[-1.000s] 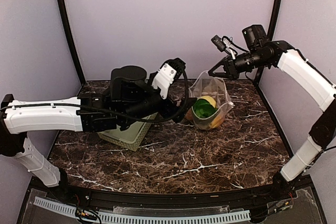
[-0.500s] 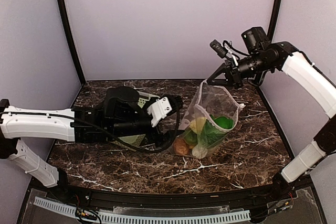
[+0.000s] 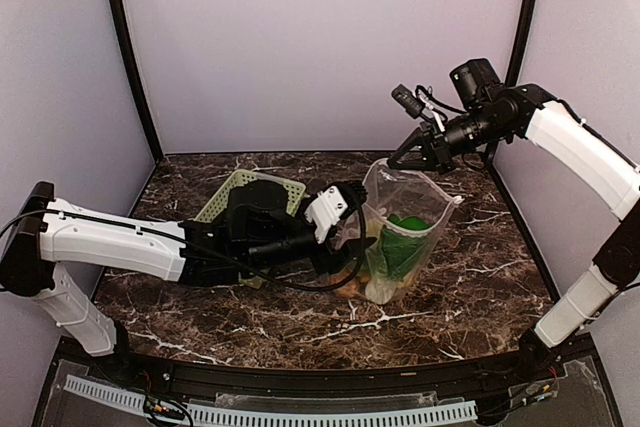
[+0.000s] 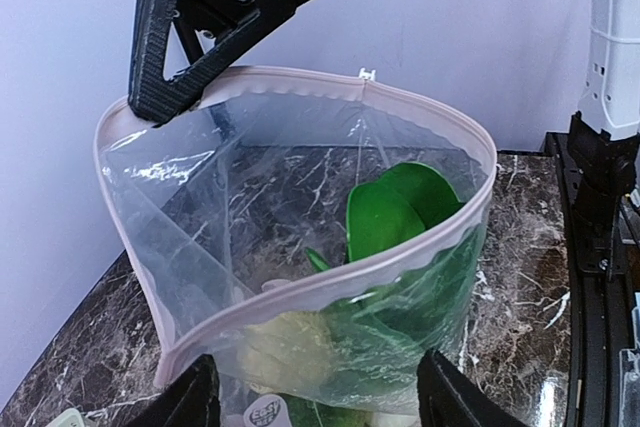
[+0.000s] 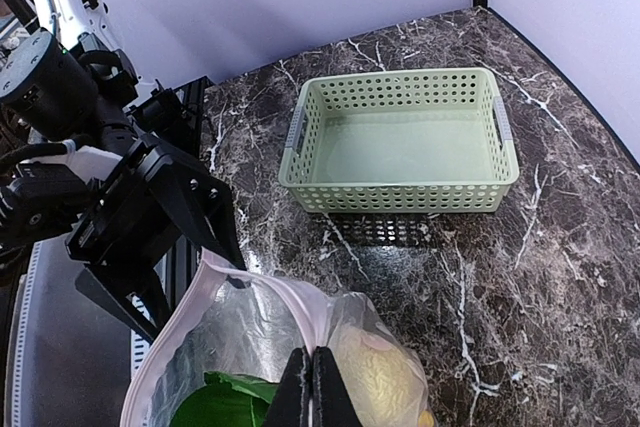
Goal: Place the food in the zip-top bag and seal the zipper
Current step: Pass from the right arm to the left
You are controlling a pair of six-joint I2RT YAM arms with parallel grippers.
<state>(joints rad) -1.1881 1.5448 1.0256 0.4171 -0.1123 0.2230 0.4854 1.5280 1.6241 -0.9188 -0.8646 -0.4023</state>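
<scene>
A clear dotted bag (image 3: 405,209) stands upright with its mouth open and its bottom on a dark marble surface (image 3: 300,312). The right jaws are pinched closed on the bag's top rim, on the pinkish zipper (image 4: 330,285) strip, and hold it up. The left jaws are spread wide and grip nothing, with one finger on each side of the bag's near lower part, close against it. The food is inside the bag: green bok choy leaves (image 4: 395,209) on top and a pale yellow piece (image 5: 372,372) beside them. A light green basket (image 5: 400,80) sits on the surface, partly hidden behind the left arm (image 3: 110,242) and apart from the bag.
</scene>
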